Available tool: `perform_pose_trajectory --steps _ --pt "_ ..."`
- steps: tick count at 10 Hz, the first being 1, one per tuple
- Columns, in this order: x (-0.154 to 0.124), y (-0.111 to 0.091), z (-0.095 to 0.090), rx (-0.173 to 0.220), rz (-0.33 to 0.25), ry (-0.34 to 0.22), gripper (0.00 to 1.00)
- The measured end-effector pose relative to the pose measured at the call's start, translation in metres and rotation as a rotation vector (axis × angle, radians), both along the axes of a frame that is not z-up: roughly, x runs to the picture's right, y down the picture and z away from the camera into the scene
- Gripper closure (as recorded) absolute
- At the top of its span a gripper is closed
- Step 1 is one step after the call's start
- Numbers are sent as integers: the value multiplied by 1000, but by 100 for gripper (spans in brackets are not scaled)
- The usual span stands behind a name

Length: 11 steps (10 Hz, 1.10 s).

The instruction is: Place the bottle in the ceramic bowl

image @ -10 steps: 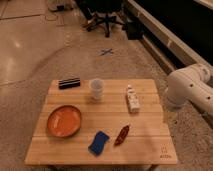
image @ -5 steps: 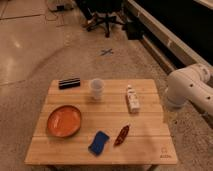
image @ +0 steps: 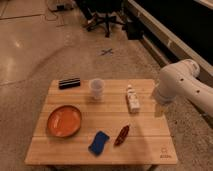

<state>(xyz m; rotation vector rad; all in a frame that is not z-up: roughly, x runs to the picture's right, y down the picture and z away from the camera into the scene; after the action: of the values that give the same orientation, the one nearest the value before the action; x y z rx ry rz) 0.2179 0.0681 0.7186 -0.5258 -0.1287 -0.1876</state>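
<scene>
A small white bottle [image: 132, 98] lies on its side on the right half of the wooden table [image: 150, 150]. The orange ceramic bowl [image: 64, 121] sits empty at the table's left. My white arm [image: 182, 85] comes in from the right. My gripper [image: 160, 106] hangs at the table's right edge, a little right of the bottle and apart from it.
A clear plastic cup [image: 96, 89] stands upright at the back middle. A black box [image: 69, 82] lies at the back left. A blue sponge [image: 99, 142] and a dark red packet [image: 121, 135] lie near the front. An office chair [image: 106, 20] stands far behind.
</scene>
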Motion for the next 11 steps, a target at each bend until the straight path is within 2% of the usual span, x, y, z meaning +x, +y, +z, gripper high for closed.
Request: perform_pose_trajectory --steps 4,7,9,10,11 --pt "-34 -16 41 35 -206 -167 35" --pt "-38 -26 71 73 -353 -241 35" --pt "-40 -29 87 83 -441 -281 35" --pt "-44 -31 100 89 -516 -322 35" --pt "-44 -32 105 89 -553 -337 35"
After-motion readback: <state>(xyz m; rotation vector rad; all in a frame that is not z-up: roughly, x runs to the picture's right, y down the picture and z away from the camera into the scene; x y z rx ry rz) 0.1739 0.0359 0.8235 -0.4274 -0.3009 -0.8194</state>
